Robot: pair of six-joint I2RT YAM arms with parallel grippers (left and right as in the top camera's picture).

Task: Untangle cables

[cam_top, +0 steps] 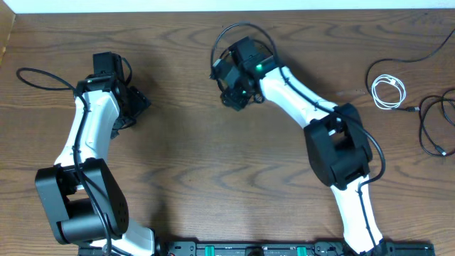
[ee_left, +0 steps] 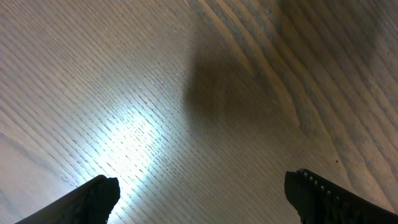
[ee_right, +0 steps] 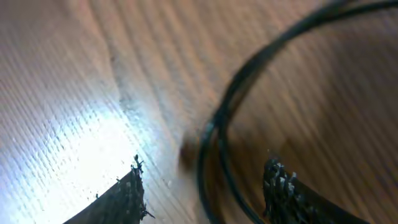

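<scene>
In the right wrist view a thin black cable (ee_right: 231,87) curves down across the wood and passes between the fingers of my right gripper (ee_right: 205,171). Those fingers stand apart and open, not pinching it. Overhead, that gripper (cam_top: 233,98) is at the upper middle of the table, under a black loop (cam_top: 242,28). A coiled white cable (cam_top: 389,91) lies at the far right, with a black cable (cam_top: 432,124) beside it and another black strand (cam_top: 416,58) above. My left gripper (cam_top: 135,107) hovers open over bare wood (ee_left: 202,182).
A thin black wire (cam_top: 39,75) loops out from the left arm at the left edge. The arm bases and a black rail (cam_top: 242,249) sit along the front edge. The white and black cables crowd the right edge.
</scene>
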